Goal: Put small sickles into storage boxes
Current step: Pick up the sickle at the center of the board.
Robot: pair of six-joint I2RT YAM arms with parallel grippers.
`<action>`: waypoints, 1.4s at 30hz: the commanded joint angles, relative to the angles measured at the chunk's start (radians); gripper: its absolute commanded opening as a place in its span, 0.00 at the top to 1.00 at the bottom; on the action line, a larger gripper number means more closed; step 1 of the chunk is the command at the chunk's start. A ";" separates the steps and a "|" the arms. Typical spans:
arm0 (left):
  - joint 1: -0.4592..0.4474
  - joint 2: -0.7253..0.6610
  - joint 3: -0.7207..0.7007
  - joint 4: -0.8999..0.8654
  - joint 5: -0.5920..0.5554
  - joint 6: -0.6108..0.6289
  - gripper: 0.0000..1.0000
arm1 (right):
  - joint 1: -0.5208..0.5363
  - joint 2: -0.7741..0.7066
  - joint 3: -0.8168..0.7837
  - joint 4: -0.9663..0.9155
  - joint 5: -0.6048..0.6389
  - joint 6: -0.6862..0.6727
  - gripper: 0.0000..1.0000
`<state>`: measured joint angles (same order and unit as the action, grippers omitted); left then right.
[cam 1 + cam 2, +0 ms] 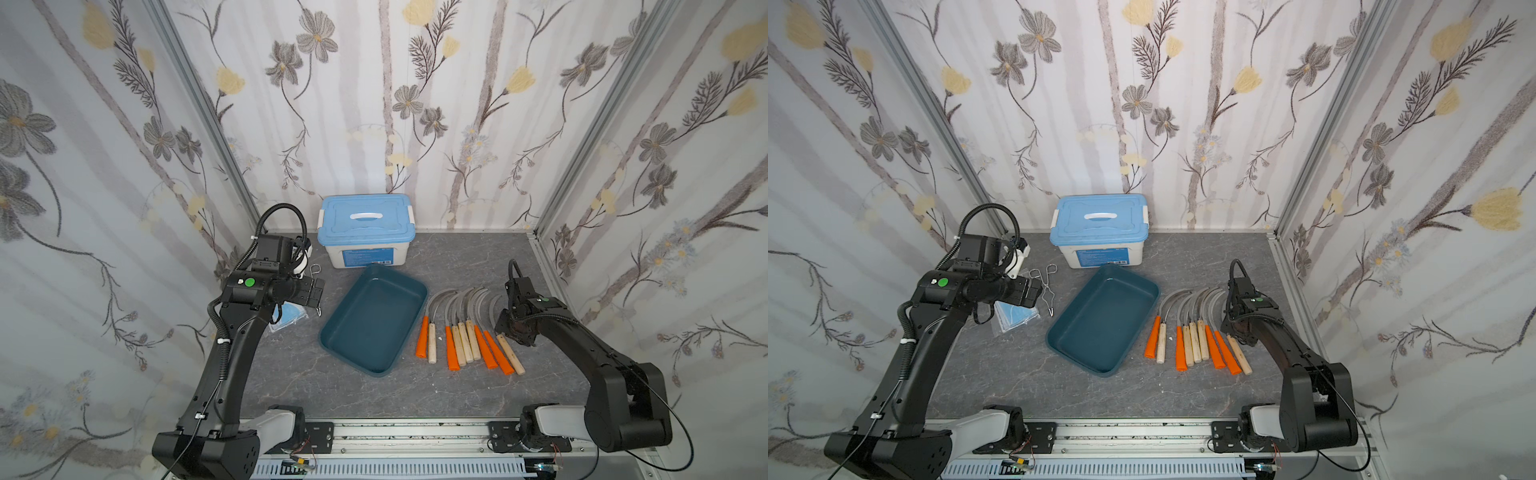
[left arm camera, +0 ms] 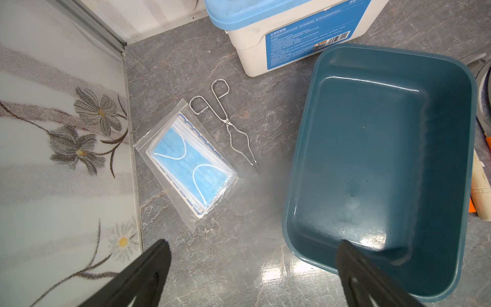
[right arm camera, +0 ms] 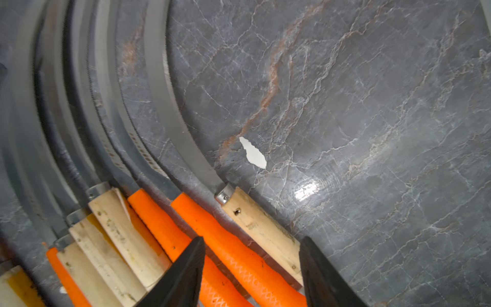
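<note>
The open right hand [image 3: 252, 239] sits low over the end of the row of small grey-bladed sickles with orange and wooden handles [image 1: 465, 332], lying on the grey tabletop [image 1: 353, 395] beside the empty dark blue plastic tray [image 1: 374, 320]. Best to pinch one handle only, near its middle

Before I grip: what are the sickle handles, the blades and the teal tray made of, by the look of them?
Orange handles: likely moulded plastic, bright and smooth, with an embossed crisscross grip.
Pale handles: look like bare wood, matte, stained, pinned with a rivet.
Blades: dull grey metal, probably steel, with a finely toothed edge.
Teal tray: glossy plastic, showing light reflections.
</note>
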<state>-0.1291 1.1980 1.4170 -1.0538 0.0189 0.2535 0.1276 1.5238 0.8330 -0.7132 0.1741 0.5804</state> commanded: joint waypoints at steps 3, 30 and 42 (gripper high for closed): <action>0.003 -0.008 -0.012 0.005 -0.011 -0.008 0.00 | -0.006 0.055 0.031 -0.011 -0.013 -0.042 0.38; 0.014 -0.033 -0.033 -0.011 -0.029 -0.005 0.00 | 0.020 0.228 0.061 -0.014 0.040 -0.121 0.42; 0.013 -0.023 -0.013 -0.015 -0.044 0.009 0.00 | 0.020 0.278 0.074 0.010 0.037 -0.136 0.58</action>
<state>-0.1162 1.1698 1.3911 -1.0595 -0.0132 0.2443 0.1467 1.7882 0.9005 -0.7338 0.1913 0.4500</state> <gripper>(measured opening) 0.997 0.417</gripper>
